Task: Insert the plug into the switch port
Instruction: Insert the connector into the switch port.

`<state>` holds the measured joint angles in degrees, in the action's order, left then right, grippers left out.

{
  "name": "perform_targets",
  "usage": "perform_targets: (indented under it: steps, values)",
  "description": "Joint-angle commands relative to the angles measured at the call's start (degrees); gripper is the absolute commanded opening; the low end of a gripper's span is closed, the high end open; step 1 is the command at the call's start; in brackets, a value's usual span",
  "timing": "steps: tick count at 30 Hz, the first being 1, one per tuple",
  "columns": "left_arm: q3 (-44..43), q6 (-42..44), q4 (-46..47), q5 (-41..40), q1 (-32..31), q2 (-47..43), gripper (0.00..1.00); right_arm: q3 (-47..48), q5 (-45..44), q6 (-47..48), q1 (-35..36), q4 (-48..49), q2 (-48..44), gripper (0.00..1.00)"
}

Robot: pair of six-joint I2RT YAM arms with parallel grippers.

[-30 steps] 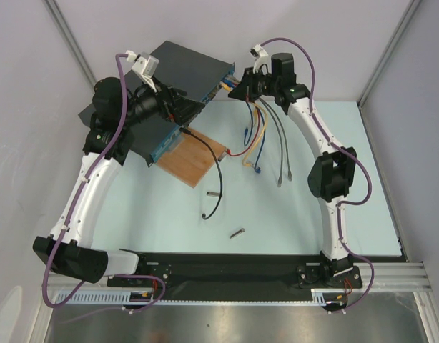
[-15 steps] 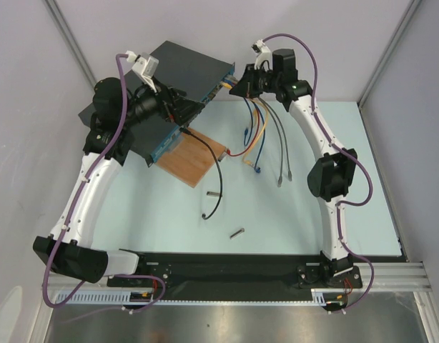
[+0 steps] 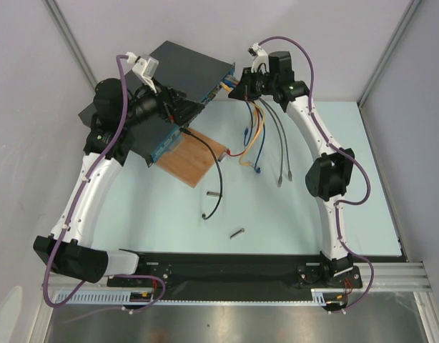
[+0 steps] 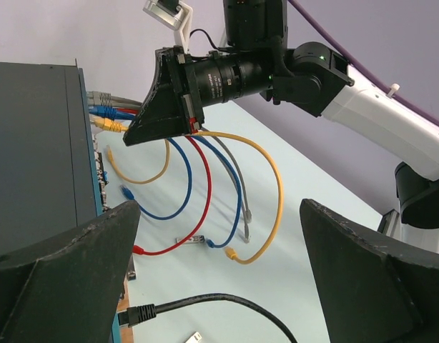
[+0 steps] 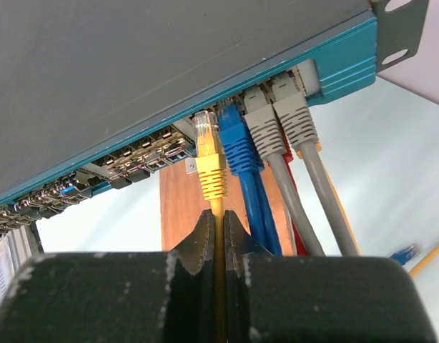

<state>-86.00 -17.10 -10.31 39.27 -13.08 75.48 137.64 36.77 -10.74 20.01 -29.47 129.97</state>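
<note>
Right arm elbow shifted slightly left since earlier frame. Right gripper [image 5: 218,227] kept clenched on yellow cable [image 5: 216,205]; yellow plug [image 5: 207,146] tip set at switch [image 5: 134,64] port, beside blue plug [image 5: 237,143]. Left gripper [image 4: 219,214] spread wide, nothing held. Switch propped far left, over wooden board [image 3: 198,161]. White tag [image 5: 191,166] by ports blurred, unreadable.

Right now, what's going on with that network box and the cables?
The right gripper is shut on a yellow cable just behind its plug, holding the plug at the port row on the switch, on its blue front. It sits beside a blue plug and two grey plugs that are in their ports. Whether it is fully seated can't be told. The left gripper is open near the switch, holding nothing.
</note>
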Motion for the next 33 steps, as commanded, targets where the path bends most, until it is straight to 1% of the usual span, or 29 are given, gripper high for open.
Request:
perform_targets:
  steps: [1, 15, 22, 25, 29, 33]
  values:
    - [0.2, -0.6, 2.0, 1.1, 0.7, -1.2, 1.0, 2.3, -2.1, 2.0, 0.7, 1.2, 0.1, 0.0]
    - [0.9, -1.6, 3.4, 1.5, 1.0, -1.1, 1.0, 4.7, -1.3, 3.3, 0.6, 5.7, -0.3, 0.0]
    - [1.2, -1.6, 3.4, 1.4, 1.1, -1.5, 1.0, 5.4, 2.5, 1.5, 0.6, 8.2, 0.4, 0.0]
    - [1.1, -1.5, 3.2, 1.4, 1.2, -1.7, 1.0, 5.8, 5.8, -2.1, 0.2, 10.6, 1.2, 0.0]
    - [1.0, -1.4, 2.9, 1.5, 1.5, -1.8, 1.0, 7.8, 6.3, -3.8, 0.3, 8.4, 2.4, 0.0]
    - [1.4, -1.4, 3.0, 1.6, 1.7, -2.0, 1.0, 6.5, 5.2, -2.1, 0.5, 7.9, 1.5, 0.0]
